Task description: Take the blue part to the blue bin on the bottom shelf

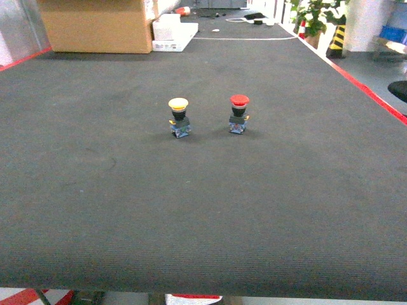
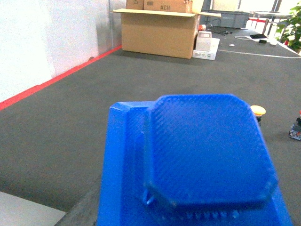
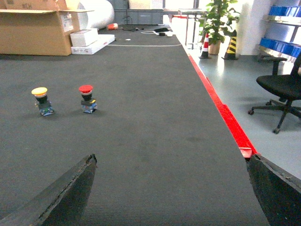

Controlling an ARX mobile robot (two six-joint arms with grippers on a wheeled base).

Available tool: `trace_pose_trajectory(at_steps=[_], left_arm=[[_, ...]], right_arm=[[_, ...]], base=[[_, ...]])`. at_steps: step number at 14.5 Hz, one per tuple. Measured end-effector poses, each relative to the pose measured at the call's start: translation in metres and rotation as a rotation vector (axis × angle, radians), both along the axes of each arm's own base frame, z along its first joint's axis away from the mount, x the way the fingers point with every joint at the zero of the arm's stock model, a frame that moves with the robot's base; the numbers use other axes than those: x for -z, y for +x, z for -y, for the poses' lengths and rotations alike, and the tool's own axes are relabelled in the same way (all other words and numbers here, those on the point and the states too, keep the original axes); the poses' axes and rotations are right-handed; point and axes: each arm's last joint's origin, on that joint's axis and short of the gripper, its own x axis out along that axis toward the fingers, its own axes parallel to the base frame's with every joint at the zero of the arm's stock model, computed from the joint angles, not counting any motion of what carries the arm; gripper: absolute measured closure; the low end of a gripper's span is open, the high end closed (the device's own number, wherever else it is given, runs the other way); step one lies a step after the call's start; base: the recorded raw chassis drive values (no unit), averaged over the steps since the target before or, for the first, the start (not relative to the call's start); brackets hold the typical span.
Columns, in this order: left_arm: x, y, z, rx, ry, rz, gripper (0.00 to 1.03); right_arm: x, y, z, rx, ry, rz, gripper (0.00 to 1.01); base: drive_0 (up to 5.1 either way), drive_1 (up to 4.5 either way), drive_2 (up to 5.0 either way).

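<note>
A wide table (image 1: 95, 210) covered in dark grey matting is filling the scene, with red tape running along its left and right edges and a cardboard box (image 1: 95, 25) sitting at its far left corner.

The blue part (image 2: 209, 150), a flat eight-sided textured piece, is crowding the left wrist view from very close, lying on or against a second blue body (image 2: 122, 174). Whether that is the bin, I cannot tell. The left jaws are most likely holding the blue part. The right gripper (image 3: 170, 162) is hanging low over the near right of the table with its jaws spread wide and nothing between them. A shelf rack with blue bins is showing at the far right.

The risk, as I judge it, is that the part is blocking the left camera, so any carry toward the shelf is going half blind. It could strike a rail, or slip if the hold is shallow.

Counting: one blue part, one cardboard box, and two push buttons near the table's middle, a yellow button (image 1: 179, 117) and a red button (image 1: 239, 114), standing upright and apart.
</note>
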Motion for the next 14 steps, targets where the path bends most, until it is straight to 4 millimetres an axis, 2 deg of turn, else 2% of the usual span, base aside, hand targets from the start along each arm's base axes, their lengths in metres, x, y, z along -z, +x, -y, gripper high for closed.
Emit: trace_pose_trajectory(at_steps=[14], left_arm=[[0.0,0.0,0.0002,0.002,0.0,0.0,0.6]], right_arm=[[0.0,0.0,0.0,0.0,0.0,0.0,0.03]], base=[[-1.7,-1.71,-1.7]])
